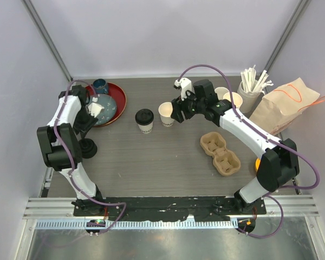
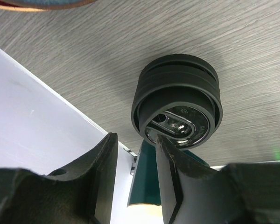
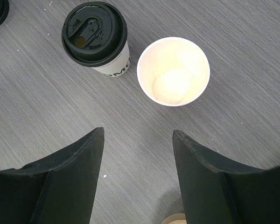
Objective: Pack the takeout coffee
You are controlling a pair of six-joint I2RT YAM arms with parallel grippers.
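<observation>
Step in hand: lidding the second cup, by my reading; packing has not begun.
Lidded cup [image 3: 94,32]: upright on the tabletop [image 1: 151,162], upper left of the right wrist view.
Open cup [image 3: 173,70]: just beside it, no lid, looks empty.
Left gripper [image 2: 135,144]: jaws narrowly apart, nothing between them, just short of the stack of black lids [image 2: 177,98].
Right gripper [image 3: 137,135]: jaws wide apart, holding nothing, near both cups.
Pulp cup carrier [image 1: 220,153]: right of centre, both wells empty.
Next move: probably pinch only the top lid, then seat it squarely on the open cup.
</observation>
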